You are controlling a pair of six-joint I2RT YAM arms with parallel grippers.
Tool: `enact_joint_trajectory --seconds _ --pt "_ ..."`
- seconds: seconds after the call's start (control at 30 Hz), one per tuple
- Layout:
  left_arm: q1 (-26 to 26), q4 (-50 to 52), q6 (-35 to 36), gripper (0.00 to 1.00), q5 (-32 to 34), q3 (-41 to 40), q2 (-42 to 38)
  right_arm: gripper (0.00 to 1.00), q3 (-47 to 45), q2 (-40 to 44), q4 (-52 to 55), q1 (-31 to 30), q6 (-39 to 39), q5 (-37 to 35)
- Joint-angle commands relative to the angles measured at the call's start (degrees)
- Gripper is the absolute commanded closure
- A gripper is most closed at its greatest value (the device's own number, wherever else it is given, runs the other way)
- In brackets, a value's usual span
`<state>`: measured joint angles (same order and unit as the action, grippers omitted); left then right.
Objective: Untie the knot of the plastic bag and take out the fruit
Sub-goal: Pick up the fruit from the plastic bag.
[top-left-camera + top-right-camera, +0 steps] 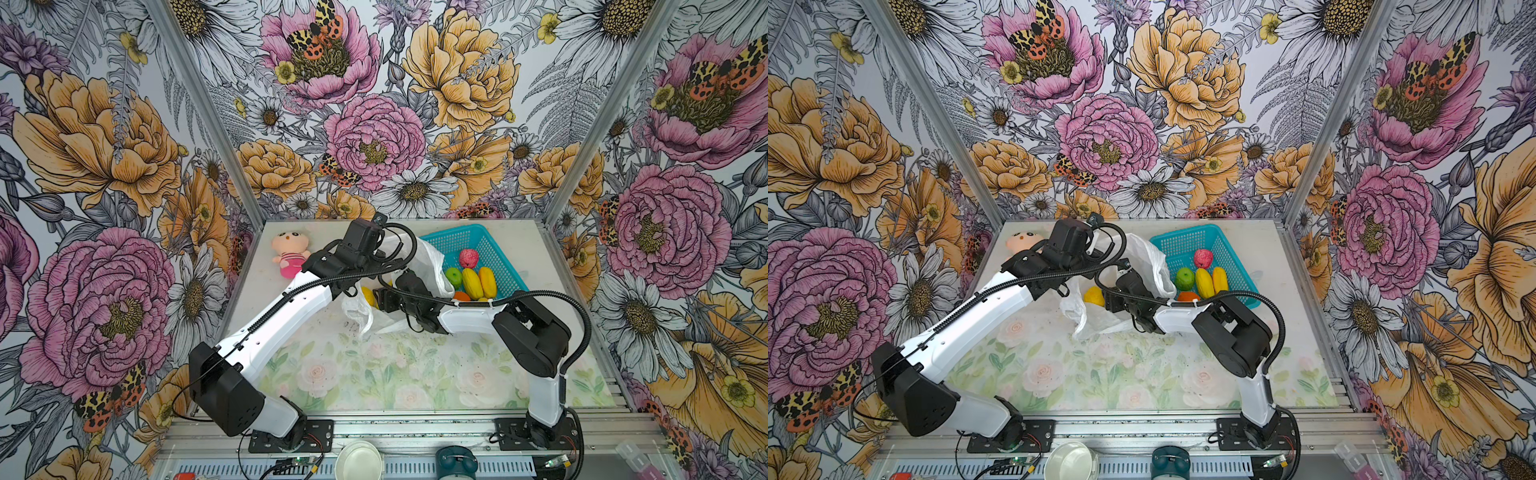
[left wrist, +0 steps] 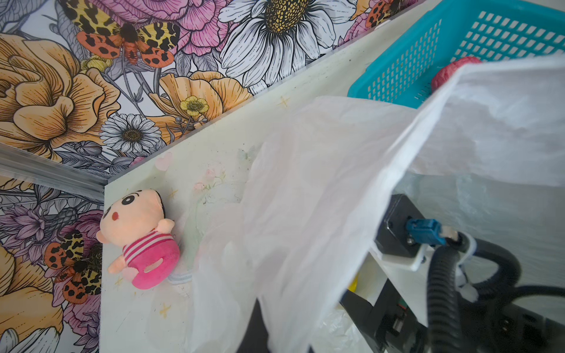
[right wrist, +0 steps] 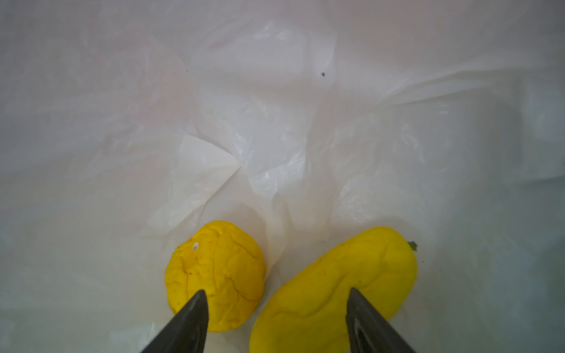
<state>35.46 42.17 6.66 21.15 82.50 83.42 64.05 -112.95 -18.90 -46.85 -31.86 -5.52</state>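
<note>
The white plastic bag [image 1: 432,266] [image 1: 1150,262] lies beside the teal basket with its mouth held up. My left gripper [image 2: 260,336] is shut on the bag's film [image 2: 305,183], which drapes over its fingers. My right gripper [image 3: 276,290] is open inside the bag, its fingertips [image 3: 195,314] over two yellow fruits: a round one [image 3: 214,269] and an oblong one [image 3: 336,281]. One yellow fruit [image 1: 368,296] [image 1: 1094,296] shows at the bag's mouth in both top views. The knot is out of view.
The teal basket [image 1: 478,239] at the back right holds a pink-red fruit [image 1: 468,258], a green one [image 1: 454,277], two yellow ones [image 1: 472,283] and an orange one [image 1: 461,296]. A pink plush doll [image 1: 289,253] [image 2: 140,238] lies at the back left.
</note>
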Motion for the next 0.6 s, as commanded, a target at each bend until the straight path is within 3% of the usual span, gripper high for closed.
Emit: enact_joint_trajectory --seconds 0.0,0.37,0.57 --pt "0.7 0.5 0.9 1.0 -1.1 1.6 0.3 0.33 -0.2 -2.7 -3.8 -0.3 -8.8 -2.8" --pt "1.2 0.5 1.1 1.0 -0.7 1.6 -0.1 0.32 4.0 -10.4 -4.4 1.1 -11.4 -1.2" --pt "1.2 0.5 1.1 1.0 -1.0 1.6 0.2 0.44 4.9 -12.4 -6.4 2.8 -11.1 1.2"
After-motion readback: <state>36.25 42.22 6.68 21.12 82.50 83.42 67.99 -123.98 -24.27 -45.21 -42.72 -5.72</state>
